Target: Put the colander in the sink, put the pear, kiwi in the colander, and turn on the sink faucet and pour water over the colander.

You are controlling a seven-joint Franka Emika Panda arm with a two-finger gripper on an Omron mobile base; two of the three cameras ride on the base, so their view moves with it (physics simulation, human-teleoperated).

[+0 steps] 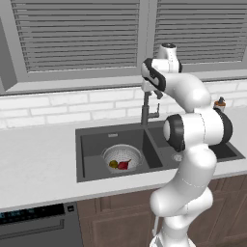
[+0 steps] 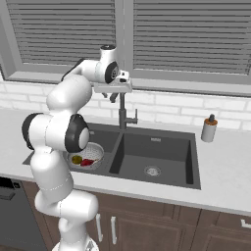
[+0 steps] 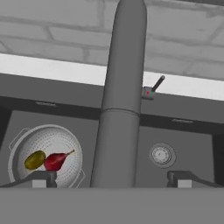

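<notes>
The silvery colander (image 1: pixel 122 155) sits in the left basin of the dark sink (image 1: pixel 91 154). In it lie the olive-yellow kiwi (image 1: pixel 113 164) and the dark red pear (image 1: pixel 124 165), side by side. The hand view looks down on the colander (image 3: pixel 46 148), kiwi (image 3: pixel 35 159) and pear (image 3: pixel 54 161). My gripper (image 1: pixel 155 92) hangs open at the top of the sink faucet (image 1: pixel 144 113). The spout (image 3: pixel 120 109) runs between my fingertips (image 3: pixel 41 178), which stand well apart from it. The small lever (image 3: pixel 154 86) juts out on the faucet's right. No water shows.
A soap bottle (image 2: pixel 209 129) stands on the counter right of the sink (image 2: pixel 162 147). The right basin holds a round drain (image 3: pixel 161 155). A white brick wall and window blinds rise behind the faucet (image 2: pixel 122 115). A dishwasher (image 1: pixel 34 226) sits below the counter at left.
</notes>
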